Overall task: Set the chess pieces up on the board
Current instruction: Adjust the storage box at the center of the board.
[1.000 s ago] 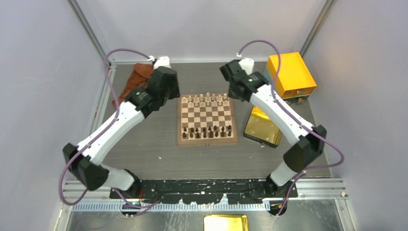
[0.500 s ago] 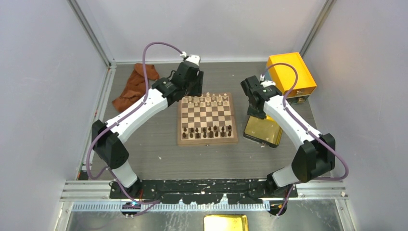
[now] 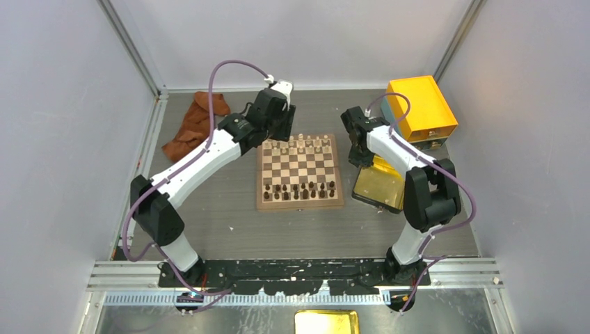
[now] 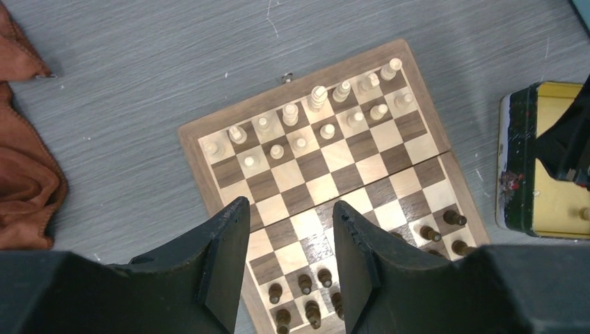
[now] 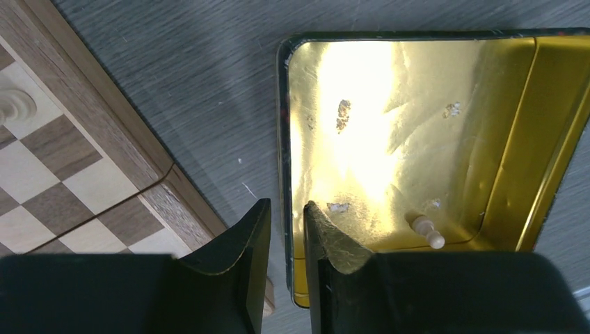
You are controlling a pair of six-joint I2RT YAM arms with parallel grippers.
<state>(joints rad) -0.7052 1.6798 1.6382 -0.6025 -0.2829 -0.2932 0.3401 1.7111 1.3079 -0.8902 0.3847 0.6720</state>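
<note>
The board [image 3: 300, 172] lies mid-table, also in the left wrist view [image 4: 327, 184]. Cream chess pieces [image 3: 300, 145] fill its two far rows [image 4: 316, 115] but for one square; dark chessmen [image 3: 299, 189] fill the near rows. One cream pawn [image 5: 427, 232] stands in the golden tray [image 5: 389, 111]. My left gripper [image 4: 289, 205] is open and empty, held above the board's far-left part [image 3: 277, 125]. My right gripper [image 5: 285, 205] hangs over the tray's left rim, between board and tray [image 3: 358, 147], jaws a narrow gap apart, holding nothing.
The golden tray [image 3: 379, 184] sits just right of the board. An orange-yellow box [image 3: 419, 108] stands at the back right. A brown cloth [image 3: 197, 122] lies at the back left. The board's wooden border [image 5: 90, 125] is close to the tray.
The left gripper swung right from the cloth to the board's far-left corner and then held. The right gripper came down to the tray's far-left corner, its elbow swinging inward.
</note>
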